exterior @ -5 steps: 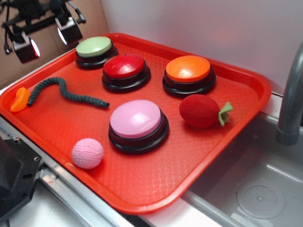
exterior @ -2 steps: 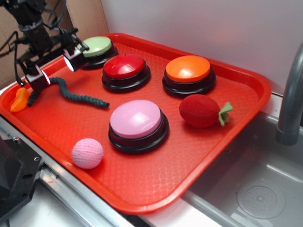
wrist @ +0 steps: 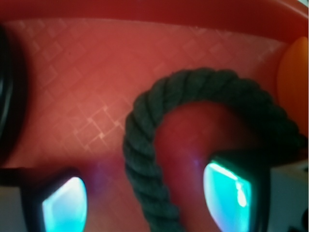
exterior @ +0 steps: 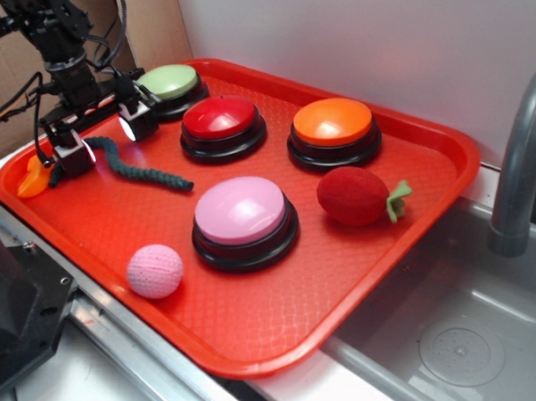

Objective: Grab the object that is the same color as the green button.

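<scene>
Black robot gripper (exterior: 98, 140), jaws spread, straddling a wavy dark green knitted rope (wrist: 159, 145) on the red plastic tray (exterior: 429, 140), seemingly not yet touching.

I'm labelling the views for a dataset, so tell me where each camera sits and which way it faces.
Exterior: off the tray's front corner, raised, looking down across it; shows the arm and gripper.
Wrist: on the arm just behind the gripper, looking straight down at the tray floor; shows both fingertips.
Shared: the green rope between the open fingers, and the orange piece beside it.
</scene>
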You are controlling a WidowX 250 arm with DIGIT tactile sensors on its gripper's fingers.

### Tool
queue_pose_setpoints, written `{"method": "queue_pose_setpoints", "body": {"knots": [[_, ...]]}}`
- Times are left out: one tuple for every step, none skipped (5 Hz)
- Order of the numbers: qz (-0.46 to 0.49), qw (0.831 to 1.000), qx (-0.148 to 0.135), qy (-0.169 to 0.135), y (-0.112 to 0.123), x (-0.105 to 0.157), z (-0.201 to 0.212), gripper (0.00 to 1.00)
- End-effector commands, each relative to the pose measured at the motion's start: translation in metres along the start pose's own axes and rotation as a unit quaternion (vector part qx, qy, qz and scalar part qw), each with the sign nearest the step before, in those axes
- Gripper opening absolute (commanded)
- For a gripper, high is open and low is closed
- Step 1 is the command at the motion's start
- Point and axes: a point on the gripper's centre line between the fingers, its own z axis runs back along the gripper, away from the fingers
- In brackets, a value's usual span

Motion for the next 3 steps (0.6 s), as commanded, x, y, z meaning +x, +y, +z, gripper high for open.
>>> {"method": "queue_pose_setpoints", "body": {"knots": [[0.013, 0.999, 0.022, -0.031, 0.0085, 0.0008, -0.0018, 0.00], [0.018, 0.999, 0.034, -0.034, 0.0057, 0.0006, -0.0014, 0.00], [0.019, 0.998, 0.041, -0.036, 0.0038, 0.0003, -0.0010, 0.00]]}}
